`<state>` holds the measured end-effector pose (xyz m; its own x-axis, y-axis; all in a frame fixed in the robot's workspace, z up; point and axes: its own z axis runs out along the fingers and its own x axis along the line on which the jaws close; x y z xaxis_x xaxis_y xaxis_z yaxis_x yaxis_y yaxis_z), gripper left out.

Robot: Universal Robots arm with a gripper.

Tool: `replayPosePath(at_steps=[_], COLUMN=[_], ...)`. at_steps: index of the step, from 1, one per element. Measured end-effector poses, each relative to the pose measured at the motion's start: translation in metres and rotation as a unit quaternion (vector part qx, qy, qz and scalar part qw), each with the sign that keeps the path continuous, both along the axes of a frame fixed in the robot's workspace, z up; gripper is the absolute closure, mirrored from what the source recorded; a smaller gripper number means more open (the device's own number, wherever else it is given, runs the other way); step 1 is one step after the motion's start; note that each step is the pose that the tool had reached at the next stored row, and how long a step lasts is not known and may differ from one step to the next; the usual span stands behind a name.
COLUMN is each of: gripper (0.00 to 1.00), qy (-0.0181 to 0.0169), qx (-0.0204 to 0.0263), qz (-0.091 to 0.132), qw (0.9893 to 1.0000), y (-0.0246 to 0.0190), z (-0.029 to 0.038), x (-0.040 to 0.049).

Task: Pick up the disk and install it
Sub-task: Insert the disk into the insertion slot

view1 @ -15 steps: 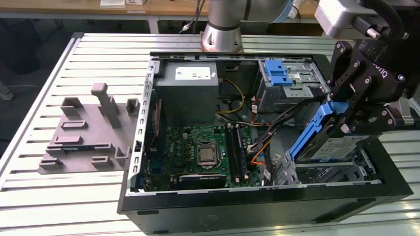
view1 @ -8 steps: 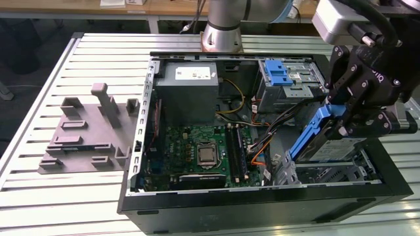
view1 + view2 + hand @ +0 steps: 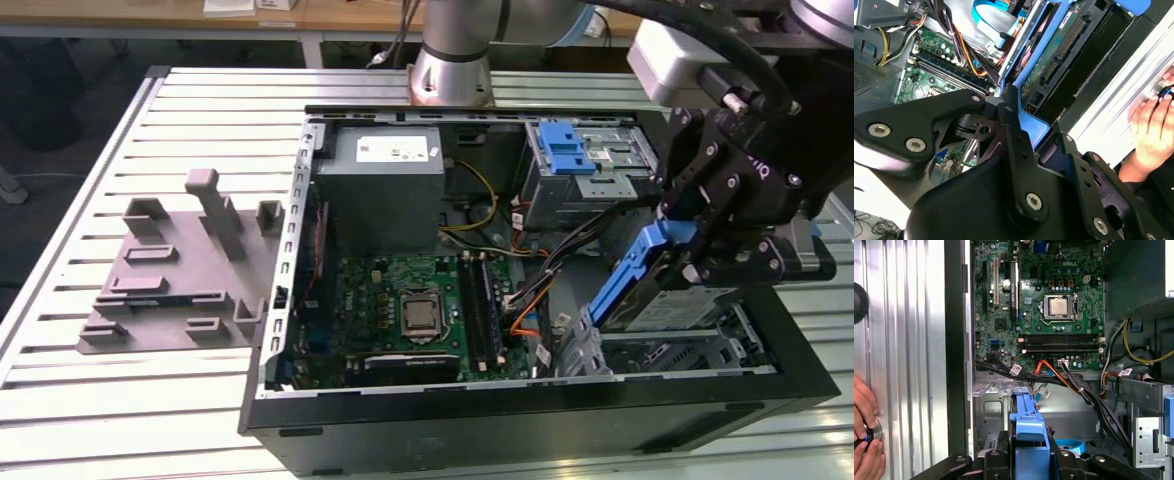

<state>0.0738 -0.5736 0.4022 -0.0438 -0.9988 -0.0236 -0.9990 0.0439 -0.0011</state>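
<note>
While it hangs over the open case, the gripper is clamped tight on the disk: silver drive, blue frame, tilted on edge above the corner bay.

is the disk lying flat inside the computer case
No, in the exterior view the gripper holds the disk tilted steeply at the computer case's corner.

Pretty plain setup: ribbed silver worktable, 1 wooden desk along the back, dark floor between.
</note>
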Motion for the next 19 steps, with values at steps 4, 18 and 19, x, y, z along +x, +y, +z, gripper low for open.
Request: replayPosePath(at_steps=[4,18,19], gripper=[0.64,0.64,0.64], qy=[0.0000,0.0000,0.0000], qx=[0.0000,0.0000,0.0000], qz=[0.000,0.000,0.000], qw=[1.0000,1.0000,1.0000], y=[0.0000,-0.0003,-0.0003], z=[-0.0043,-0.0205,-0.0217], x=[0.0000,0.0000,0.0000])
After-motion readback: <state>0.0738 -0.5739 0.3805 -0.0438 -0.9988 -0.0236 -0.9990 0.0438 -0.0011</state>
